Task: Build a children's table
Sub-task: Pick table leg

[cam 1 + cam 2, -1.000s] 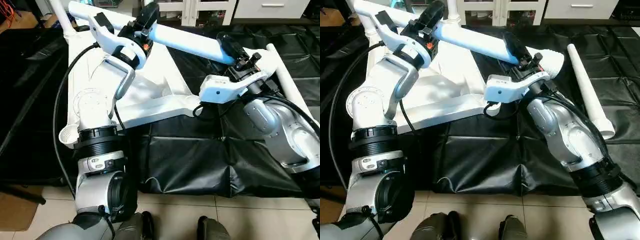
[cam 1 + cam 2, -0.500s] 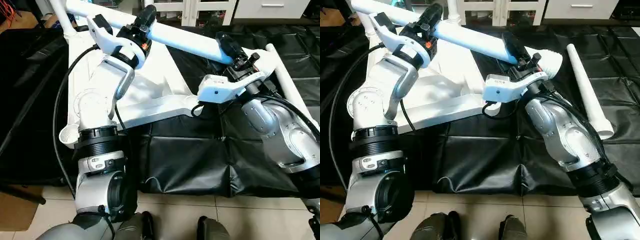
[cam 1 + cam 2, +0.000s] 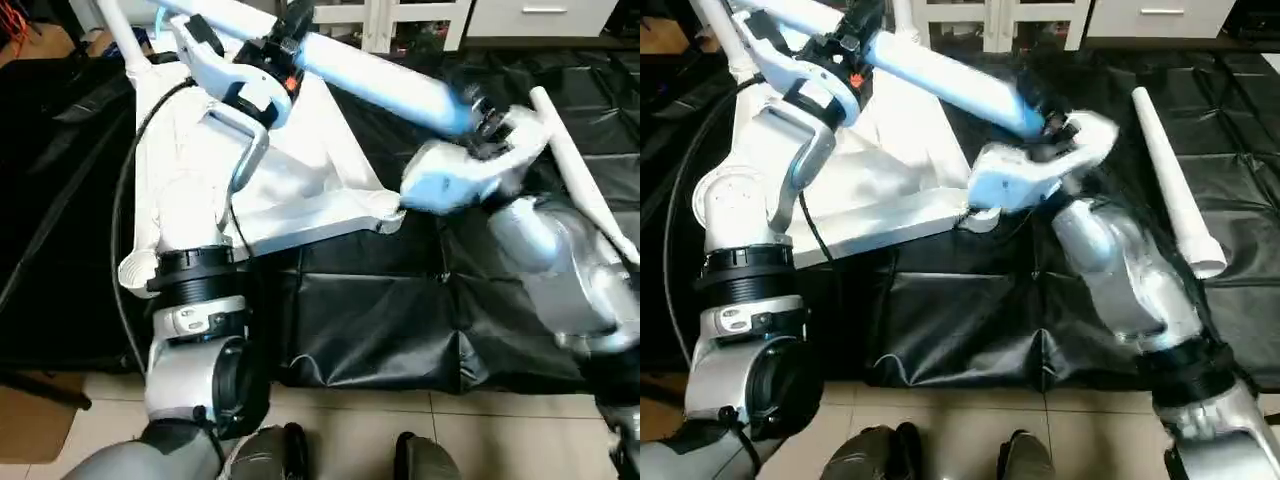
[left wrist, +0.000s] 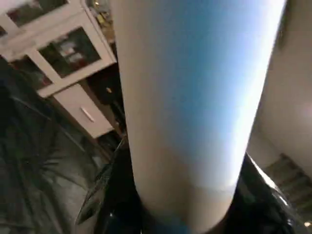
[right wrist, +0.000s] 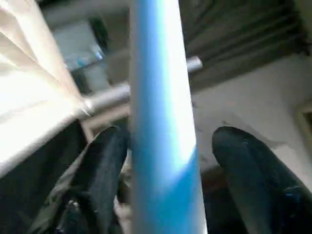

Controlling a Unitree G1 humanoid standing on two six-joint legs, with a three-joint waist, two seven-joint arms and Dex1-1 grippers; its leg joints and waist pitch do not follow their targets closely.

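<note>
Left gripper [image 3: 290, 22] was clamped on 1 long white leg [image 3: 375, 75], its black fingers [image 4: 109, 195] pressed against the tube's sides near the upper end. At the lower, thicker end, the right gripper [image 5: 168, 161] had its fingers spread apart, 1 on each side of the tube with a gap showing on 1 side, so it looked to be letting go. The leg hung slanted above the white table top [image 3: 300, 190], which lay underside up on a black floor sheet [image 3: 380, 320]. A 2nd leg [image 3: 1170, 180] lay on the sheet, well apart. To do this step well, I judged the left grip should hold firm while the thick end was steered squarely over a round corner socket [image 3: 138, 268].
</note>
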